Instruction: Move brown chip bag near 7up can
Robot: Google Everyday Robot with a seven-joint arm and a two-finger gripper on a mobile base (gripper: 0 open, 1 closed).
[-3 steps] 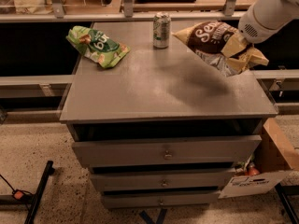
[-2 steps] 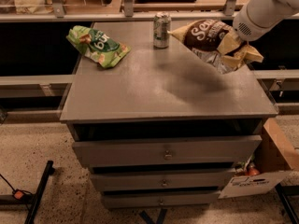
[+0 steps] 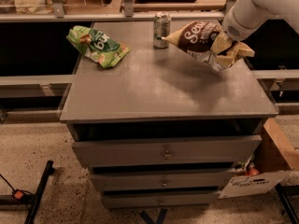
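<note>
The brown chip bag (image 3: 202,40) hangs in the air above the right back part of the grey cabinet top (image 3: 159,87). My gripper (image 3: 223,42) is opening at the bag's right pale yellow end, with the white arm coming in from the upper right. The bag's left tip reaches close to the 7up can (image 3: 161,30), which stands upright at the back middle of the top. The bag casts a shadow on the surface below it.
A green chip bag (image 3: 97,45) lies at the back left of the top. The cabinet has three drawers (image 3: 164,153) below. A cardboard box (image 3: 273,164) stands on the floor at the right. A rail and shelves run behind the cabinet.
The gripper has carried the brown chip bag a little to the left and back, so its left tip is now closer to the can.
</note>
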